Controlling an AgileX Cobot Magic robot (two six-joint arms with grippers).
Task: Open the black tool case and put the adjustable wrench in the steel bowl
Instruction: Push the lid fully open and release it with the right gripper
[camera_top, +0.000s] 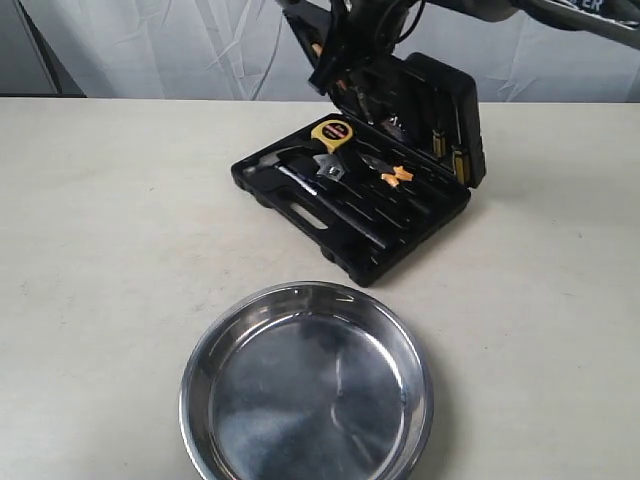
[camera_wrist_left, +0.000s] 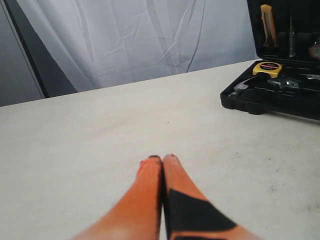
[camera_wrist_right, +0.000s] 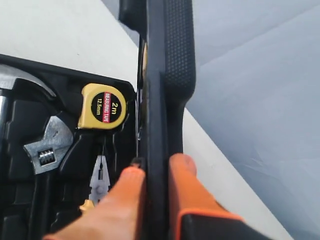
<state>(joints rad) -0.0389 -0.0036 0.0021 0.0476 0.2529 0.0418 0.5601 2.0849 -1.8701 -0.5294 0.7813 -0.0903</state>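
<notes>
Right gripper (camera_wrist_right: 156, 167) is clamped on the lid (camera_wrist_right: 167, 60) of the black tool case (camera_top: 300, 212), with one orange finger (camera_wrist_right: 125, 192) on the inner face of that raised edge and its partner on the outer face. The lid stands up close to upright at the back of the case, so the tray lies wide open on the table (camera_top: 100, 250). Down in the tray sits the adjustable wrench (camera_top: 328, 170), in its moulded slot. Its shiny head points toward the far left end of the tray and its black handle runs back toward the near right end. A yellow tape measure (camera_top: 333, 133) sits just beyond the head, hard against the hinge side. The orange-handled pliers (camera_top: 395, 176) lie just beside the wrench on the exterior view's right, and the hammer (camera_top: 275, 165) lies on the other side. Nothing is touching the wrench. The steel bowl (camera_top: 300, 400) waits on the table in front of the case, a clear gap away from it, with only reflections inside. Over to the left gripper (camera_wrist_left: 162, 159): its two orange fingers are pressed tip to tip with nothing between them. It is held well above bare table, and its wrist camera shows the open case well apart from it.
</notes>
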